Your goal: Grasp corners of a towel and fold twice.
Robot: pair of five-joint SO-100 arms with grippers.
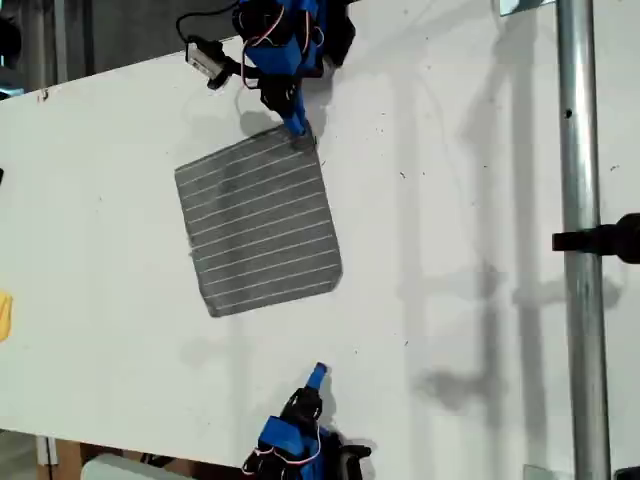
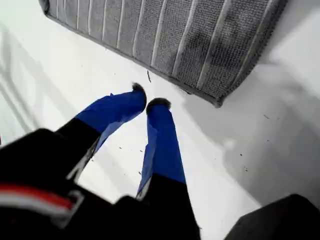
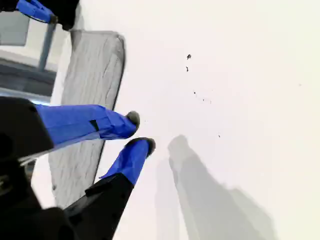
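The dark grey towel (image 1: 260, 220) with thin white stripes lies flat and unfolded on the white table (image 1: 470, 200). My first gripper (image 1: 298, 130) reaches in from the exterior view's top, at the towel's upper right corner (image 1: 310, 142). In the first wrist view this gripper (image 2: 150, 100) is shut and empty, just short of that corner (image 2: 216, 100) of the towel (image 2: 190, 40). My second gripper (image 1: 317, 374) is low in the exterior view, apart from the towel. In the second wrist view it (image 3: 141, 131) stands slightly open and empty over bare table, with the towel (image 3: 90, 75) beside it.
A metal pole (image 1: 575, 200) with a black clamp (image 1: 600, 240) runs down the exterior view's right. A yellow object (image 1: 4, 315) shows at that view's left edge. The first arm (image 3: 35, 10) appears beyond the towel's far corner in the second wrist view.
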